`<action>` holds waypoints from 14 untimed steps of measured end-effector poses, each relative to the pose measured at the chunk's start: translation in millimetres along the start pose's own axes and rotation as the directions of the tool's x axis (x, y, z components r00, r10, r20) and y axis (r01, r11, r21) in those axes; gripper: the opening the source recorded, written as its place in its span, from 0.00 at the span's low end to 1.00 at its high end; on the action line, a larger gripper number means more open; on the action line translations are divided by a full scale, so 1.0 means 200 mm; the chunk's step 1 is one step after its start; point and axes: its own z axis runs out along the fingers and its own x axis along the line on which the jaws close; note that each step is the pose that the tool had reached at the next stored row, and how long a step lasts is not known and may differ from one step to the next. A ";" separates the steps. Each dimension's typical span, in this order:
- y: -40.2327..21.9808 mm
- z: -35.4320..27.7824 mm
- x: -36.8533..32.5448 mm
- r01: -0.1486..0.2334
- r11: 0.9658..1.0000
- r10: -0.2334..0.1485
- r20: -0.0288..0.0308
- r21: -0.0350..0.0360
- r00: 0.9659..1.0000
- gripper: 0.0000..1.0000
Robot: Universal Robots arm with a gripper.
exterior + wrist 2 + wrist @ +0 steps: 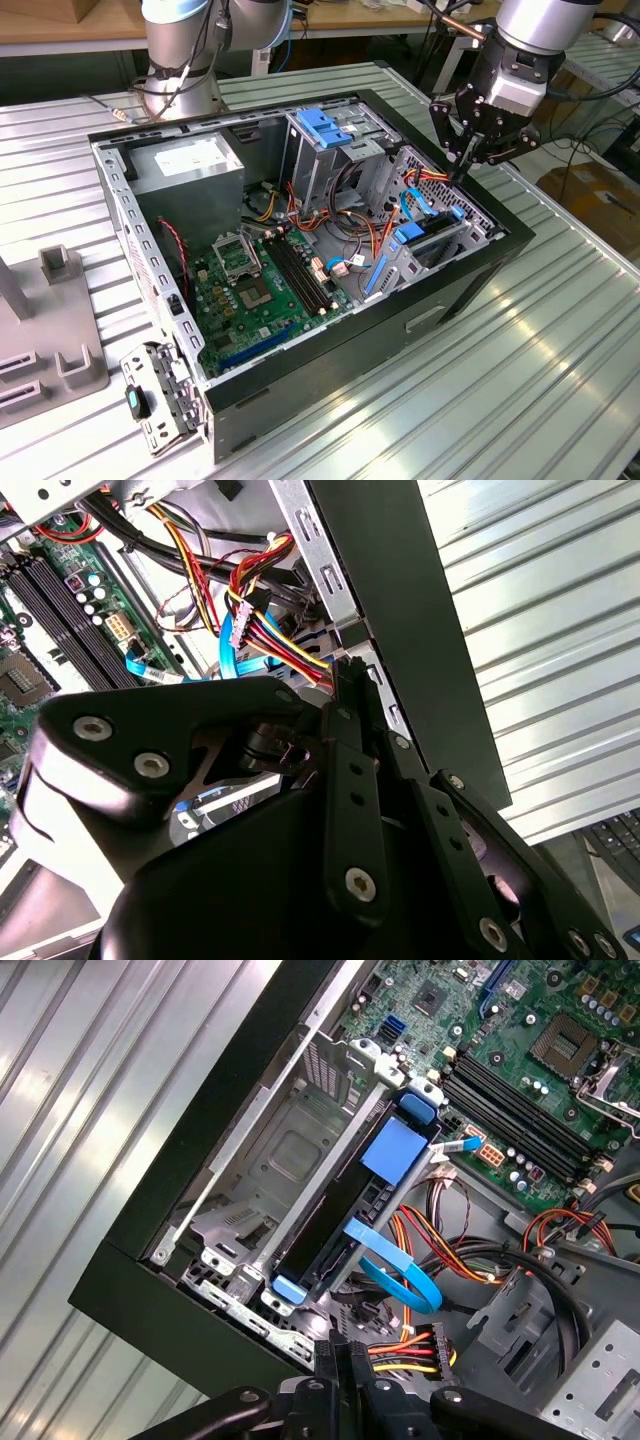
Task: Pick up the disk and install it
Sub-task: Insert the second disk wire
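The gripper (462, 150) hangs over the far right corner of the open case (480, 275) in the exterior view, its black fingers (466, 148) pressed together into 1 narrow tip and pinching some power wires. In both wrist views the closed fingers (352, 742) point down at the bundle of red, yellow and black power wires (405, 1352) beside the drive cage.

The disk (345, 1215) sits on edge in the cage (280, 1160) at the case's right wall, dark side showing, with blue rails at each end and a blue tab (398, 1150) on it. A blue data cable (395, 1270) loops from near the disk toward the wire bundle. In the exterior view the disk (440, 235) lies just below and nearer than the gripper, apart from it, with a blue rail (381, 277) leaning at its left.

Left of the cage lies the green motherboard (255, 295), with black memory slots (305, 275). A grey power supply (190, 165) sits at the far left of the case, and a blue latch (322, 127) tops the bay at the far side. The case rests on a ribbed metal table (520, 380).
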 end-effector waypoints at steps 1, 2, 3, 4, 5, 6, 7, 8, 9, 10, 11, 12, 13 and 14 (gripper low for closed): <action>0.000 0.000 0.000 0.000 1.000 0.000 0.000 0.000 1.000 0.16; 0.000 0.000 0.000 0.000 1.000 0.000 0.000 0.000 1.000 0.16; 0.000 0.000 0.000 -0.001 1.000 0.001 0.000 0.000 1.000 0.16; 0.000 0.001 0.000 -0.011 1.000 0.011 -0.001 -0.001 1.000 0.16; 0.000 0.001 0.000 -0.019 1.000 0.019 -0.002 -0.001 1.000 0.16; 0.000 0.001 0.000 -0.028 1.000 0.028 -0.003 -0.002 1.000 0.16; 0.000 0.001 0.000 -0.041 0.999 0.041 -0.004 -0.003 0.999 0.16; 0.000 0.001 0.000 -0.051 0.999 0.051 -0.005 -0.003 0.999 0.16; 0.000 0.001 0.000 -0.065 0.998 0.065 -0.006 -0.004 0.998 0.16; 0.000 0.001 0.000 -0.075 0.997 0.074 -0.007 -0.005 0.997 0.16; 0.000 0.002 0.000 -0.090 0.996 0.090 -0.009 -0.005 0.996 0.16; 0.000 0.002 0.000 -0.101 0.995 0.101 -0.010 -0.006 0.995 0.16; 0.000 0.003 0.000 -0.119 0.993 0.119 -0.012 -0.007 0.993 0.16; 0.000 0.003 0.000 -0.146 0.989 0.146 -0.014 -0.009 0.989 0.16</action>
